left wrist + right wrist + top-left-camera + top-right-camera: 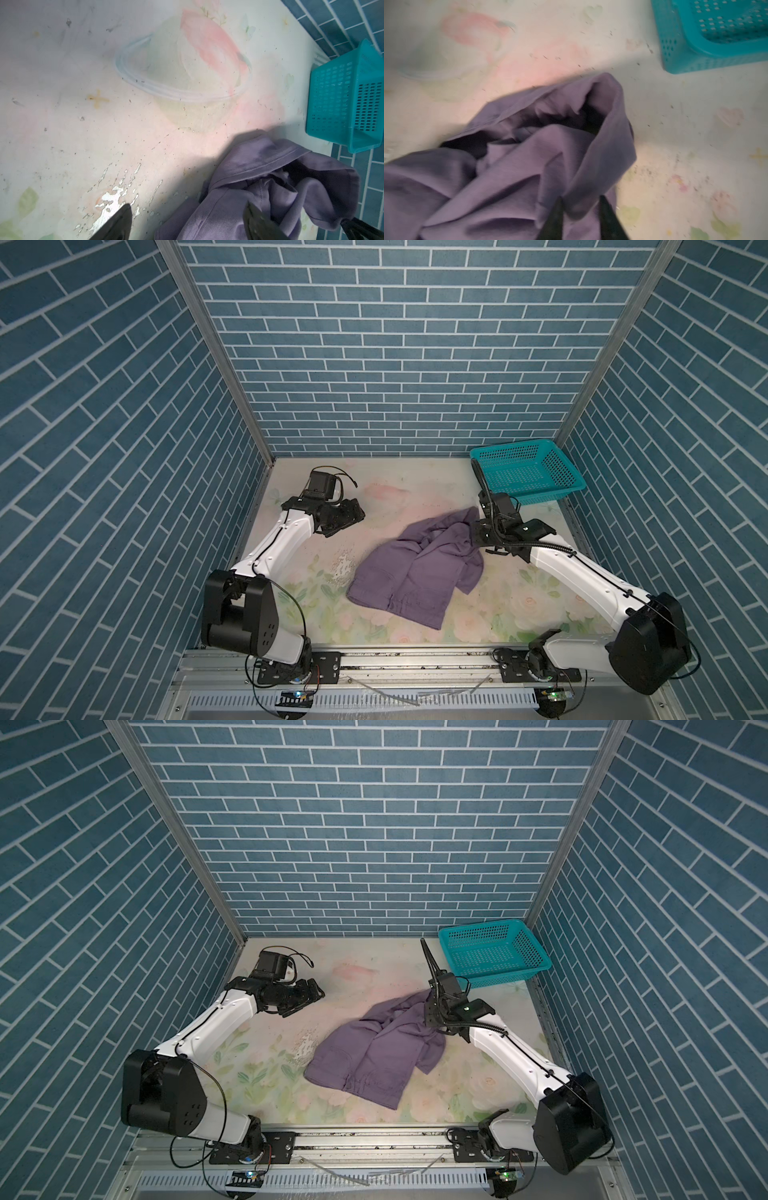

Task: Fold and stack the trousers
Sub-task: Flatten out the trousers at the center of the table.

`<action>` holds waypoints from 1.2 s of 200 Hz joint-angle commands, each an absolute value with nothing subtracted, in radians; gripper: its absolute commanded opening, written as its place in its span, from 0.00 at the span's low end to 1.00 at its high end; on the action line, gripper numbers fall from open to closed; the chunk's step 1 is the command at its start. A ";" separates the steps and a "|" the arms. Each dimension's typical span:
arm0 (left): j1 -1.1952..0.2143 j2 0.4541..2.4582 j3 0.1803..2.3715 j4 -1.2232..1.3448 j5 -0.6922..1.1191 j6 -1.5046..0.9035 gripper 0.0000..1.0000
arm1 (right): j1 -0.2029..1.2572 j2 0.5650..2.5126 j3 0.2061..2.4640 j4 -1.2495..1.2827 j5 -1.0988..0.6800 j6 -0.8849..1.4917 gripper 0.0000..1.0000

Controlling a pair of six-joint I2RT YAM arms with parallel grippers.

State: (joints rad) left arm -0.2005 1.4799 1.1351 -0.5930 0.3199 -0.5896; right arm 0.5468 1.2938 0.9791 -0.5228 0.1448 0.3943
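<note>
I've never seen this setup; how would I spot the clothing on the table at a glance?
Find the flower-printed table inside the blue brick-pattern walls. Mid-table, nearer the right arm, lies a crumpled heap of mauve trousers. It is the only soft cloth; its neighbour, the teal perforated basket, is rigid plastic.

Blurry trousers (pixel 517 170), partly off-frame.

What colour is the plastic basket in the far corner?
The basket is teal, clearest in a top view.
</note>
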 commanded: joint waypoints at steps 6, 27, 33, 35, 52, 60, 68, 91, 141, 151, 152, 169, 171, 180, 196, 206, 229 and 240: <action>-0.204 1.368 1.068 -0.688 0.296 -0.544 0.86 | 0.548 1.288 1.071 -0.441 0.221 0.336 0.59; -0.206 1.220 0.946 -0.726 0.265 -0.560 0.87 | 0.548 1.380 1.206 -0.403 0.180 0.284 0.61; -0.207 1.175 0.907 -0.734 0.266 -0.574 0.87 | 0.549 1.410 1.241 -0.392 0.156 0.278 0.61; -0.209 1.161 0.899 -0.737 0.267 -0.578 0.87 | 0.549 1.420 1.252 -0.389 0.148 0.276 0.61; -0.231 1.044 0.792 -0.765 0.266 -0.629 0.88 | 0.549 1.487 1.329 -0.347 0.077 0.274 0.61; -0.249 0.994 0.754 -0.787 0.240 -0.655 0.87 | 0.549 1.513 1.353 -0.323 0.046 0.283 0.62; -0.270 0.954 0.716 -0.808 0.210 -0.681 0.88 | 0.549 1.534 1.367 -0.292 0.014 0.302 0.64; -0.345 0.868 0.611 -0.805 0.159 -0.771 0.88 | 0.549 1.588 1.397 -0.239 -0.079 0.348 0.67; -0.501 0.994 0.556 -0.610 0.081 -0.825 0.90 | 0.549 1.602 1.383 -0.289 -0.121 0.339 0.67; -0.503 1.048 0.559 -0.547 0.107 -0.820 0.89 | 0.548 1.586 1.359 -0.292 -0.108 0.333 0.67; -0.503 1.053 0.559 -0.541 0.110 -0.819 0.89 | 0.549 1.583 1.356 -0.292 -0.106 0.333 0.67; -0.508 1.134 0.574 -0.454 0.146 -0.794 0.71 | 0.547 1.550 1.305 -0.286 -0.094 0.334 0.67; -0.508 1.143 0.578 -0.452 0.146 -0.789 0.67 | 0.548 1.547 1.302 -0.285 -0.094 0.335 0.67; -0.508 1.183 0.605 -0.462 0.135 -0.768 0.49 | 0.546 1.538 1.285 -0.290 -0.094 0.345 0.67; -0.506 1.241 0.678 -0.517 0.107 -0.717 0.14 | 0.546 1.534 1.269 -0.302 -0.110 0.358 0.67; -0.504 1.264 0.754 -0.572 0.086 -0.672 0.00 | 0.546 1.533 1.264 -0.305 -0.111 0.363 0.67; -0.497 1.284 0.996 -0.779 -0.035 -0.566 0.00 | 0.542 1.537 1.273 -0.306 -0.107 0.364 0.67; -0.477 1.287 1.147 -0.880 -0.097 -0.525 0.00 | 0.538 1.545 1.308 -0.331 -0.122 0.365 0.62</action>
